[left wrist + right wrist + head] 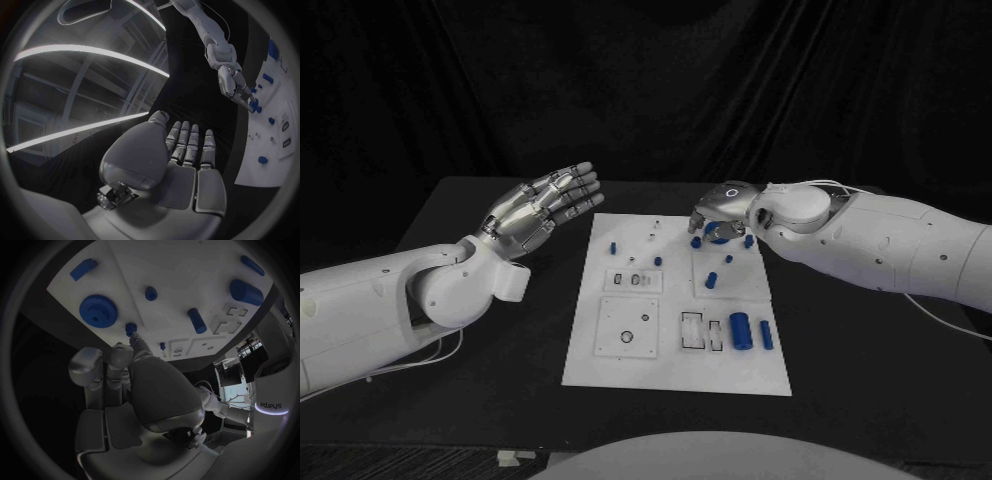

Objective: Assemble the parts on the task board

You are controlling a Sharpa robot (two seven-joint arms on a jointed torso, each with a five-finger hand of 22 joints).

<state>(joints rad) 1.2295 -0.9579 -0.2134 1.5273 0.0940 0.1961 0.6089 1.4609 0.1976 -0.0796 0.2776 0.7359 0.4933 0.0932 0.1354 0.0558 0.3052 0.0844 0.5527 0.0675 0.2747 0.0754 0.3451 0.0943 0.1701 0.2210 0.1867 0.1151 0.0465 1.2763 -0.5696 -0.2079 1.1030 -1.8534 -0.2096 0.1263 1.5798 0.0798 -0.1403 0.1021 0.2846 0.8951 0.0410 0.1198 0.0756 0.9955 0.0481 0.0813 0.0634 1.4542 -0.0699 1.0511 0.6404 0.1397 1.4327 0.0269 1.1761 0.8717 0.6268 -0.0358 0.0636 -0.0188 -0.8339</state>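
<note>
White and flat, the task board [678,340] lies in the middle of the black table [488,300], its long sides running from the near edge toward the far edge. The left arm comes in over the table's left side, and the left hand [542,208] is raised above the table beside the board's far left corner, palm turned toward the board, fingers straight and slightly fanned, holding nothing. The right arm reaches in from the right side, bent at the wrist, and the right hand [723,208] hangs over the board's far right corner with its fingers curled downward; whether they touch or pinch anything there I cannot tell. Just under those fingers lies a blue gear [98,310] with a small blue peg [130,329] beside it, near the fingertips. More blue parts are scattered over the board: a short stub [150,293], a longer pin [197,320], and a thick cylinder [740,329] with a thinner cylinder [766,335] beside it near the board's near right corner.
</note>
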